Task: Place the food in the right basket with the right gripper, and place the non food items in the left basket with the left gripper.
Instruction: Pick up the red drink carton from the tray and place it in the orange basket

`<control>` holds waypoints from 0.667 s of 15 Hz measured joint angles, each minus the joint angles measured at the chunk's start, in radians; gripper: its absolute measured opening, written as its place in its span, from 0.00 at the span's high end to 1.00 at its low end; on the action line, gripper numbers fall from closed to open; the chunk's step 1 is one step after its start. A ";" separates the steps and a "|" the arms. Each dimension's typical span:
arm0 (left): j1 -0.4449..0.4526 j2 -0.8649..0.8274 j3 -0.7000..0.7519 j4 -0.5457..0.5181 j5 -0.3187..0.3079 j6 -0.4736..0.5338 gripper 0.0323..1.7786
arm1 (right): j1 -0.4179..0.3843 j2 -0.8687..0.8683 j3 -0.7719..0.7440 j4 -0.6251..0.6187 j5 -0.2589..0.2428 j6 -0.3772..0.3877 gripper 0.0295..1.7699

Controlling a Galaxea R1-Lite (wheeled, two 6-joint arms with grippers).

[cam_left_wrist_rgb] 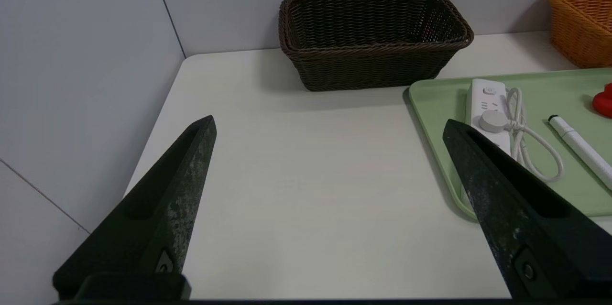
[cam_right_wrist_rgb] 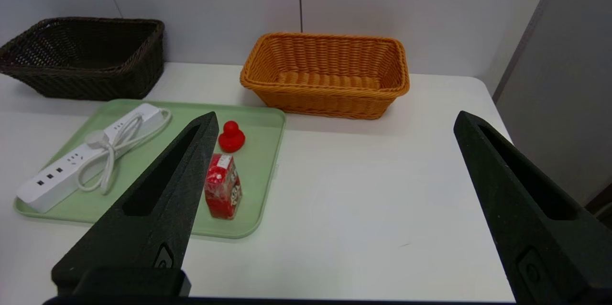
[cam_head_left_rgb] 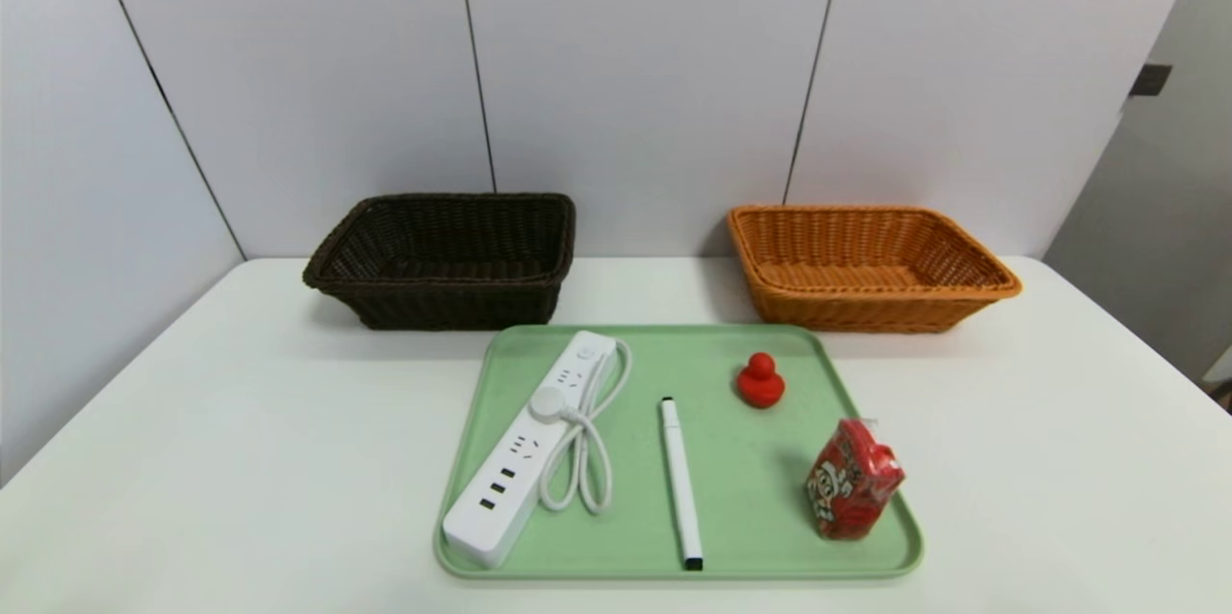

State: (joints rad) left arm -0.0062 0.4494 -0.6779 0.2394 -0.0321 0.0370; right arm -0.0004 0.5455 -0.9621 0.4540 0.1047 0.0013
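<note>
On the green tray point(cam_head_left_rgb: 626, 551), in front of the two baskets, everything waits to be sorted: the white power strip point(cam_head_left_rgb: 520, 460) with its looped cord point(cam_head_left_rgb: 582, 460) along the robot's left side, the white marker point(cam_head_left_rgb: 680, 484) near the middle, the red snack pouch point(cam_head_left_rgb: 847, 484) upright near the right front corner, and a small red knobbed thing point(cam_head_left_rgb: 760, 383) behind it. The dark brown basket point(cam_head_left_rgb: 438, 285) sits behind to the left, the orange wicker basket point(cam_head_left_rgb: 876, 311) behind to the right, both on the white tabletop point(cam_head_left_rgb: 289, 460).

Both the left gripper point(cam_left_wrist_rgb: 329, 118) and the right gripper point(cam_right_wrist_rgb: 337, 114) stand wide open above the tabletop, holding nothing.

I'd judge picking up is the step to begin. For the pouch, the right one should come in from above, straddle its narrow thickness and close gently, since the wrapper may crumple or slip; then lift clear of the orange rim before letting go. For the strip, the left should line up across its narrow width, away from the cord, which could snag or drag the marker. The marker wants a low, square pinch at mid-length, or it may roll.
</note>
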 joint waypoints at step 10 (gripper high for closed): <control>-0.066 0.503 -0.171 -0.019 0.005 -0.002 0.05 | 0.367 0.652 -0.517 0.423 -0.096 0.247 0.04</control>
State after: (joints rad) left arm -0.0717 0.9519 -0.8491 0.2202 -0.0268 0.0351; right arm 0.3670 1.1972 -1.4794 0.8770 0.0085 0.2487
